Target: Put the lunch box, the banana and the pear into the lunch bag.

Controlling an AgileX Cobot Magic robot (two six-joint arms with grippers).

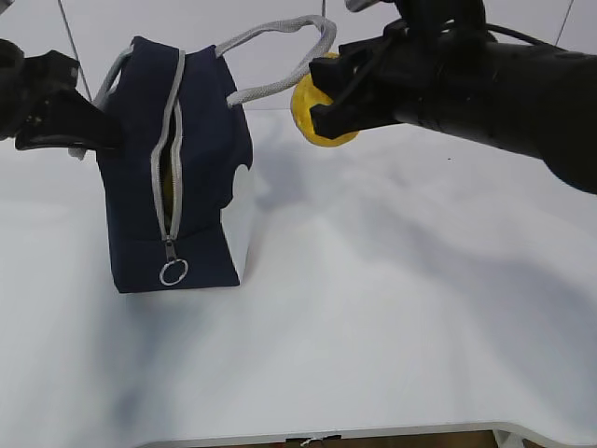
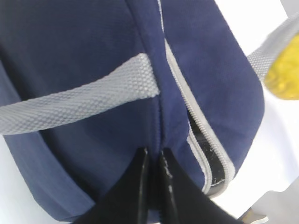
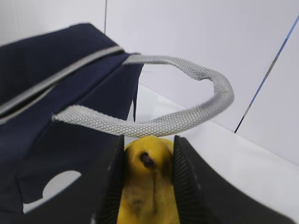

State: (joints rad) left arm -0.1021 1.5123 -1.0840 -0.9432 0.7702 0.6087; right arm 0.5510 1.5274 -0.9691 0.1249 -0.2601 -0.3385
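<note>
Pear (image 1: 322, 117): one, yellow, clamped between the fingers of my right claw (image 3: 148, 186), held in the air just right of the lunch bag's (image 1: 201, 196) top, close under a grey handle (image 3: 187, 112).
Right claw: closed on the pear, dark hole facing up.
Left claw (image 2: 154, 156): pinched shut on a fold of the navy fabric at the bag's seam, steadying it.
Lunch bag: one, standing on the white desk (image 1: 392, 327), zipper (image 1: 170, 168) parted down the end, ring pull (image 1: 173, 272) low.
Handling, pear: I judge it firm, smooth and rounded, so it may slip; grip across the widest part.
Handling, bag: soft and floppy; likely sags unless held by the rim.
Count: one pear, one bag, two handles; something yellow shows in the slot; no lunch box seen.
</note>
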